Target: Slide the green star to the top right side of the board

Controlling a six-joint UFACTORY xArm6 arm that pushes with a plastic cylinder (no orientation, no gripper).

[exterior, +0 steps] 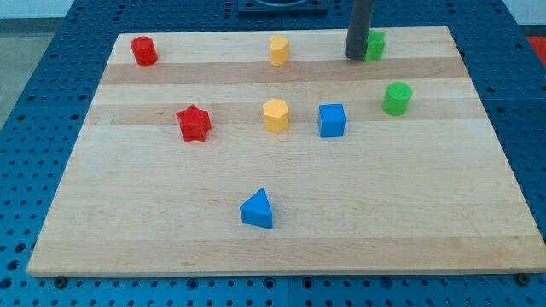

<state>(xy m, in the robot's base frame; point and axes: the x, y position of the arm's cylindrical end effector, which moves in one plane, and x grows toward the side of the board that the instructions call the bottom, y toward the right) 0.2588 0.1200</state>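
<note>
Since the pale wooden board [281, 247] is the biggest thing here, I'll hang everything off it: it sits on a blue perforated table [51, 128], and the dark rod comes down near its top edge toward the view's right, with my tip [354, 57] touching or just beside the left face of a green block [374, 44] that I take to be the green star, though the rod hides part of it so the shape isn't clear. No pincer on this rig, so there's nothing to call wide, narrow or holding; it's just a rod. So the green one is already near the board's top right. Biggest risk, I reckon: it's very close to the top edge, and a push angled upward could shove it right off the board. An off-centre push could also let it spin and slip past the tip. A green cylinder [397, 98] sits lower, toward the board's right edge, and a sweep downward could clip it. Mid-board are a blue cube [332, 120], a yellow block [275, 114] and a red star [194, 123], well apart from the action. No brands, labels or writing readable anywhere.
</note>
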